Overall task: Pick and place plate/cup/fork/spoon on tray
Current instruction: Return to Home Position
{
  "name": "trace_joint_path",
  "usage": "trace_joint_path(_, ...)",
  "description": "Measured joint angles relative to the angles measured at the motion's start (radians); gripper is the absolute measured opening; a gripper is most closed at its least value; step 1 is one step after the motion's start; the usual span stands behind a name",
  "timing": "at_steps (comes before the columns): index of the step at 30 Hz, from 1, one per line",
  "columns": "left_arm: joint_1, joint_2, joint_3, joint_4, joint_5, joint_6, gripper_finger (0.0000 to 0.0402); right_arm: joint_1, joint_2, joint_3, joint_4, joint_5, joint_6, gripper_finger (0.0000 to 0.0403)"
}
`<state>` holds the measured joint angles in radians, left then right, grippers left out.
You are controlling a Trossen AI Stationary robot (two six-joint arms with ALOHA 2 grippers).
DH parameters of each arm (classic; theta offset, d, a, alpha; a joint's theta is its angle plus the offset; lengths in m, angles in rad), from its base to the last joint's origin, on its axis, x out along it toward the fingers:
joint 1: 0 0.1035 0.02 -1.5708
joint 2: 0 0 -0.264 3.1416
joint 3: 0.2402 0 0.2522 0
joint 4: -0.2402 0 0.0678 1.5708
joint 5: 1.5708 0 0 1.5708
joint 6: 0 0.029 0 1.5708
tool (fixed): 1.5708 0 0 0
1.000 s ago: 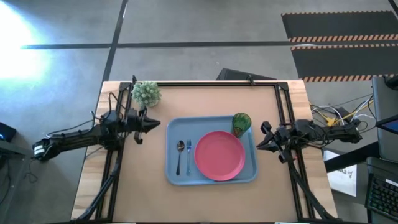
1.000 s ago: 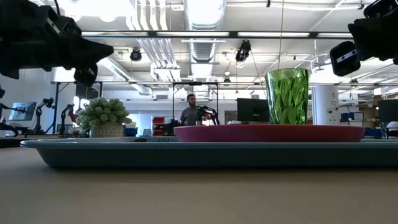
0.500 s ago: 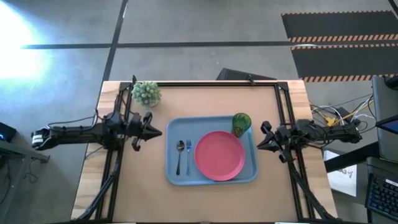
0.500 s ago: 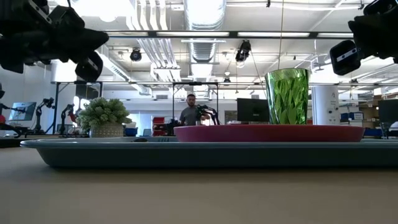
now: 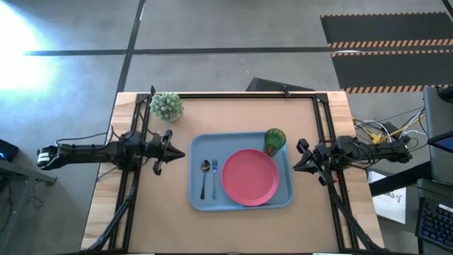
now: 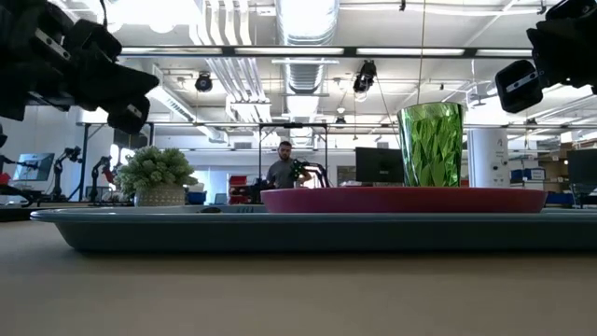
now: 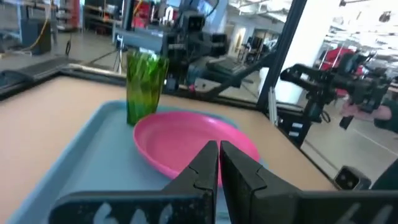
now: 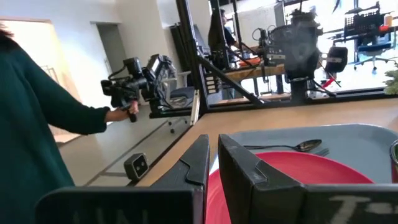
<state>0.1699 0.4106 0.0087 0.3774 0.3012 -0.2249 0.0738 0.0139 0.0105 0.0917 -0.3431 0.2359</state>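
Observation:
The light blue tray (image 5: 198, 145) lies mid-table. On it rest the pink plate (image 5: 249, 176), the green cup (image 5: 274, 139) standing upright at the far right corner, and the spoon (image 5: 204, 173) and fork (image 5: 214, 173) lying side by side left of the plate. My left gripper (image 5: 180, 152) hovers shut and empty just left of the tray, pointing at it; it also shows in the left wrist view (image 7: 218, 165). My right gripper (image 5: 294, 164) hovers shut and empty just right of the tray; it also shows in the right wrist view (image 8: 212, 158).
A pale green fuzzy plant in a pot (image 5: 166, 106) stands at the table's far left corner. Black frame rails run along the far, left and right sides of the table. A person's sleeve and hand (image 8: 56, 118) with a device show beyond the table's near side.
My left gripper has gone a little toward the table's near edge, staying shut and pointing at the tray. The things on the tray have kept still.

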Motion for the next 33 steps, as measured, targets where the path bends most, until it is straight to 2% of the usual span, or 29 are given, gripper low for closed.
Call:
trace_joint_path(8, 0.000, -0.002, -0.001, -0.092, 0.036, 0.050, 0.0000, 0.000, 0.000, 0.000, -0.030, 0.010, -0.051, 0.0025)
trace_joint_path(12, 0.000, -0.018, 0.001, -0.087, 0.045, -0.002, 0.0000, 0.000, 0.008, 0.000, -0.031, 0.029, -0.053, 0.0025)
trace_joint_path(15, 0.000, -0.034, 0.018, -0.080, 0.101, -0.054, 0.0000, 0.000, 0.011, 0.000, -0.030, 0.030, -0.056, 0.0025)
trace_joint_path(18, -0.001, -0.055, 0.040, -0.070, 0.180, -0.036, 0.0000, 0.000, 0.011, 0.000, -0.029, 0.030, -0.079, 0.0025)
trace_joint_path(23, -0.002, -0.072, 0.044, -0.071, 0.108, -0.022, 0.0000, 0.000, 0.012, 0.000, -0.029, 0.030, -0.066, 0.0023)
trace_joint_path(33, -0.048, -0.073, 0.031, -0.074, 0.117, -0.021, 0.0000, 0.000, 0.013, 0.012, -0.027, 0.029, 0.000, 0.0022)
